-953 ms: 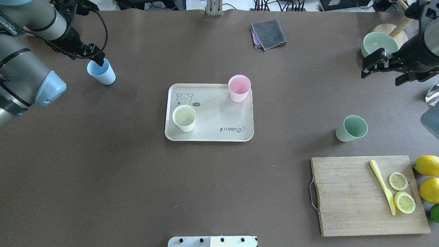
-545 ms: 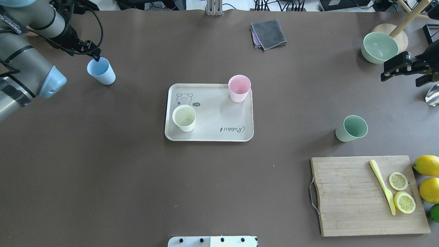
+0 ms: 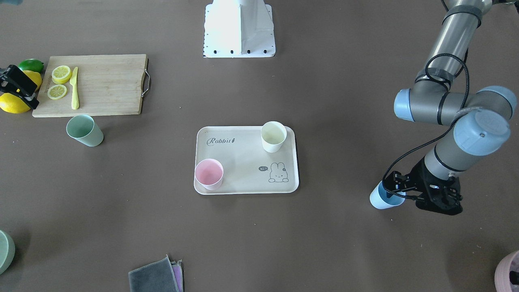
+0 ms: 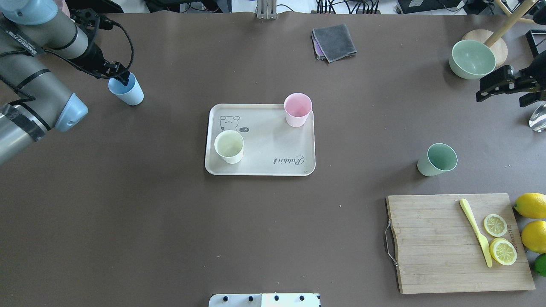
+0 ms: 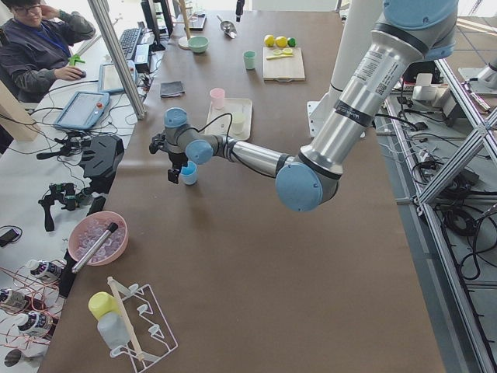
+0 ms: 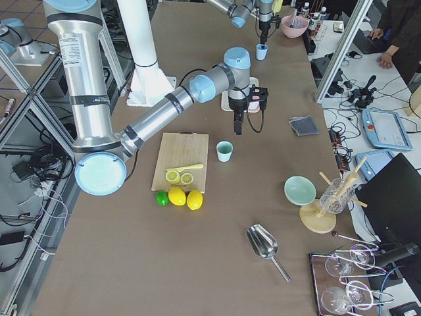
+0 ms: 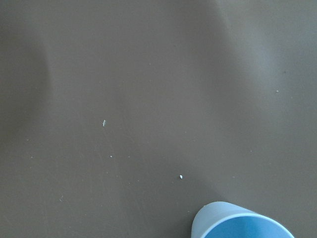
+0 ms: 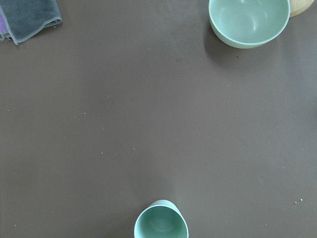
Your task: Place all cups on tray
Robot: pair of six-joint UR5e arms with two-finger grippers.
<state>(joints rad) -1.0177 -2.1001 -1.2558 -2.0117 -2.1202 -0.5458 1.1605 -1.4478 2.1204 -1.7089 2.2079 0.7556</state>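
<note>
The beige tray (image 4: 264, 140) lies mid-table and holds the cream-white cup (image 4: 229, 146) and the pale pink cup (image 4: 297, 109). The light blue cup (image 4: 128, 90) stands upright on the table at the far left. My left gripper (image 4: 120, 74) is open at its rim, and the cup's edge shows at the bottom of the left wrist view (image 7: 242, 223). The mint green cup (image 4: 437, 159) stands alone on the table to the right. My right gripper (image 4: 501, 96) is open and empty, high above the right edge, well away from it.
A green bowl (image 4: 472, 57) sits at the back right. A folded grey cloth (image 4: 334, 41) lies at the back. A wooden cutting board (image 4: 443, 256) with lemon slices and a yellow knife is at the front right, with whole lemons (image 4: 531, 204) beside it.
My left gripper stayed over the blue cup and lowered to its rim. My right gripper moved right, away from the green bowl. No cup has moved.
</note>
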